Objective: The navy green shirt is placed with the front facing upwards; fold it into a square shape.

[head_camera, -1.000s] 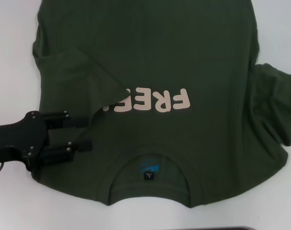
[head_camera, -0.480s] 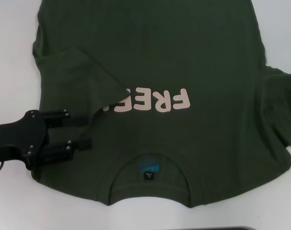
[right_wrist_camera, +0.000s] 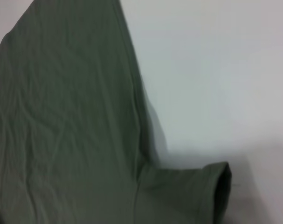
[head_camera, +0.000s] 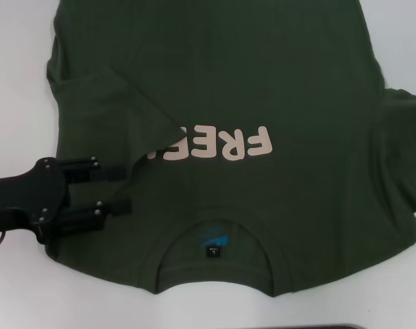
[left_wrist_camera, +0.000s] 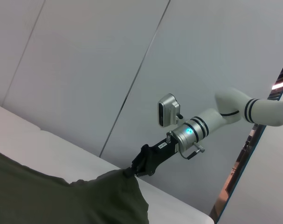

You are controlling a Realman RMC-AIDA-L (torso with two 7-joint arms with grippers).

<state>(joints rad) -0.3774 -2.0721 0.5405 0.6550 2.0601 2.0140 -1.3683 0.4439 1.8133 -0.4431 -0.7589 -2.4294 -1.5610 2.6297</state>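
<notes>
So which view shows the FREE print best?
The head view: the print lies mid-chest on the shirt, one end hidden under the folded sleeve. Of the shirt, both wrist views show only plain green cloth.

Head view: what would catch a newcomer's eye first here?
A large dark olive-green cotton T-shirt fills the white table, its cream "FREE!" print partly covered by a sleeve folded inward. The black left pincer sits open over the shirt's near-left edge; the right pincer pinches the far sleeve.

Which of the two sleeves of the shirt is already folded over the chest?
The sleeve on the robot's left, beside the left gripper; it covers part of the "FREE!" print. The right sleeve is lifted by the right gripper.
</notes>
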